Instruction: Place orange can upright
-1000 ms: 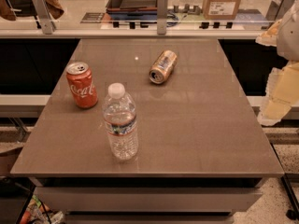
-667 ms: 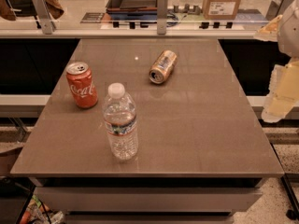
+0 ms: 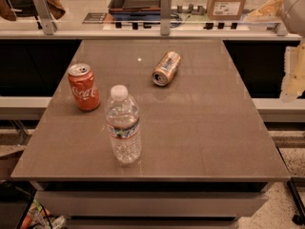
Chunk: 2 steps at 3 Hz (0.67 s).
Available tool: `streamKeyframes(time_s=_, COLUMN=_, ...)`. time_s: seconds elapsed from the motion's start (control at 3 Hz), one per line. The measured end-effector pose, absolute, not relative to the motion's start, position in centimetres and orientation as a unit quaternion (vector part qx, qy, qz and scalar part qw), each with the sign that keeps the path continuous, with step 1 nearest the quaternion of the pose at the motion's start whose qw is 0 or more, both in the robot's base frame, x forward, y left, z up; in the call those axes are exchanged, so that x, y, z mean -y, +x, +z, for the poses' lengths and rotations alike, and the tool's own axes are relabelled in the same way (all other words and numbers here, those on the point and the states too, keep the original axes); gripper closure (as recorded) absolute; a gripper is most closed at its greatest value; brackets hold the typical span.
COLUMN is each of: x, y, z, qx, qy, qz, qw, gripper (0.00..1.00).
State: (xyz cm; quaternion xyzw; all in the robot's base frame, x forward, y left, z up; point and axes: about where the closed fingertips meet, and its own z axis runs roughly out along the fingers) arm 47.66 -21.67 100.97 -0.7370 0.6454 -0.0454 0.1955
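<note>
The orange can lies on its side at the far middle of the brown table. Its silver top faces the near left. My gripper shows as pale cream parts at the far right edge of the view, beyond the table's right side. It is well apart from the can and holds nothing that I can see. More of the arm shows at the top right corner.
A red Coca-Cola can stands upright at the left. A clear plastic water bottle stands upright near the front, left of centre. A rail with posts runs behind the table's far edge.
The arm parts at the right edge have shifted a little up and turned. The cans and the bottle have not moved.
</note>
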Motion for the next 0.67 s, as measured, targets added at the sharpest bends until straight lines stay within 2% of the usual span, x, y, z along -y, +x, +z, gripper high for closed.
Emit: streamKeyframes(time_s=0.67, x=20.0, y=52.3, z=100.4, qx=-0.496, qy=-0.842, qz=-0.044, qw=0.207, gripper=0.00)
